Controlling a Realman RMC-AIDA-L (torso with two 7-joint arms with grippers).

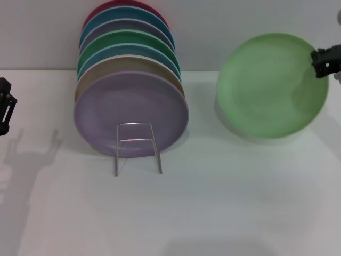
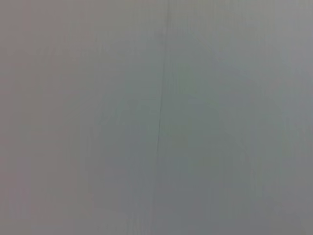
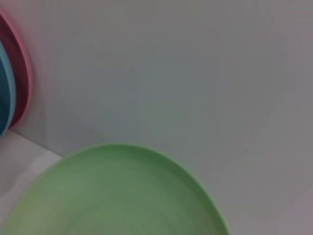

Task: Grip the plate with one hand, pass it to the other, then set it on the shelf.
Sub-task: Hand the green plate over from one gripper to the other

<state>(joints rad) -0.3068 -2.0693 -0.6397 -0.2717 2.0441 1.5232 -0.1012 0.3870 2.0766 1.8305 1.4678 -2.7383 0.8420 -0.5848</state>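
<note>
Light: bright and even on my table [image 1: 213,213].
Shadows: soft; my left arm's falls lower left.
Blur: both my wrist views are soft.

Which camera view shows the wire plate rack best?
The head view: the shelf stands whole there, its front loop and two legs before the lilac plate. The left wrist view and the right wrist view show nothing of it.

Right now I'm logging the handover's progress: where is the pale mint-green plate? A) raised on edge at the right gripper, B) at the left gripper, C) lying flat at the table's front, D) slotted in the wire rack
A: the plate is tilted up off the table, its rim at the right gripper, clear of the shelf.
</note>
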